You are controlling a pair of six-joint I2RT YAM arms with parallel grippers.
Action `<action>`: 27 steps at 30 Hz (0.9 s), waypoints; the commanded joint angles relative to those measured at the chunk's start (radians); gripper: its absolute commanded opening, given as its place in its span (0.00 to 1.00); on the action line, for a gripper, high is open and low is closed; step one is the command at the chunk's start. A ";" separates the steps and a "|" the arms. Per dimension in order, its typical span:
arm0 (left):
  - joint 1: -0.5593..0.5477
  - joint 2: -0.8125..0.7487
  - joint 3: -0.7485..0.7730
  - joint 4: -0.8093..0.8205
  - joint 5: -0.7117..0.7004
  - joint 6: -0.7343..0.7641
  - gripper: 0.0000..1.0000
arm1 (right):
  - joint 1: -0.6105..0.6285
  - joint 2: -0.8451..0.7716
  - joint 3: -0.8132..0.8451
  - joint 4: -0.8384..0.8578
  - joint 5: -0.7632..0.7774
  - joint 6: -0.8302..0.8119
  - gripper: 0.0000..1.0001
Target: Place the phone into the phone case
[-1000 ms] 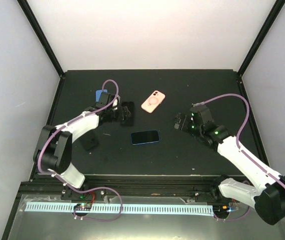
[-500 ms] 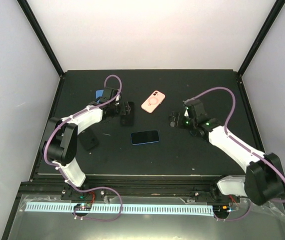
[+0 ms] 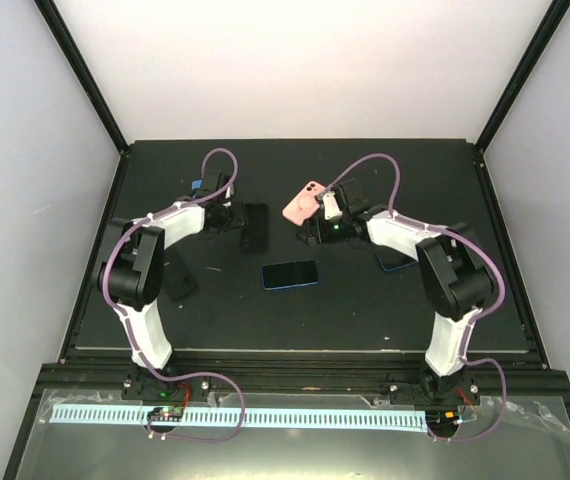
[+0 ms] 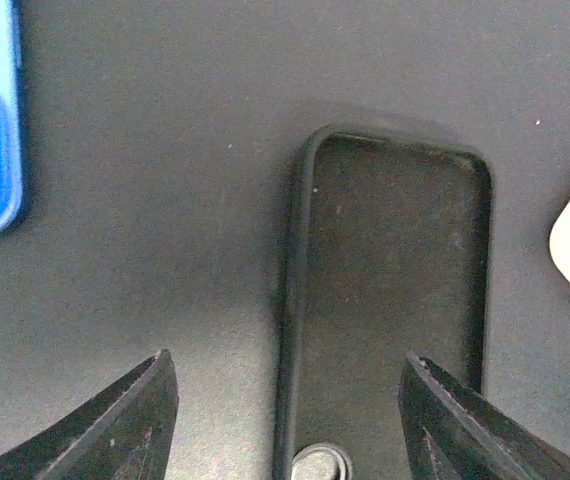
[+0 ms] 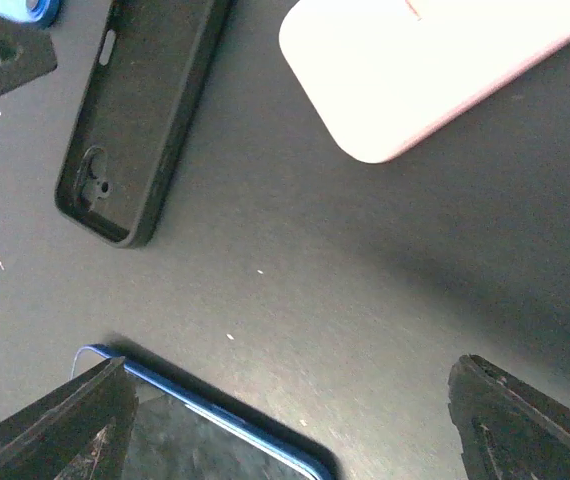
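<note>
We hold both grippers spread and empty: left gripper over the black case, right gripper beside the pink case — phone nearer.

No lettering, brand, number or sign could be read in any view; the phone case showed only a plain white ring, the phone a dark screen, and the black case a bare inside
</note>
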 commanded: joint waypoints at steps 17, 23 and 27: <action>0.003 0.141 0.109 -0.010 0.063 -0.011 0.54 | 0.090 0.143 0.037 -0.016 -0.132 -0.042 0.85; 0.001 0.168 0.118 -0.014 0.092 -0.013 0.53 | 0.112 0.113 -0.018 -0.022 -0.116 -0.038 0.85; -0.003 0.192 0.146 -0.051 0.104 0.003 0.44 | 0.125 0.064 -0.088 -0.005 -0.117 -0.023 0.83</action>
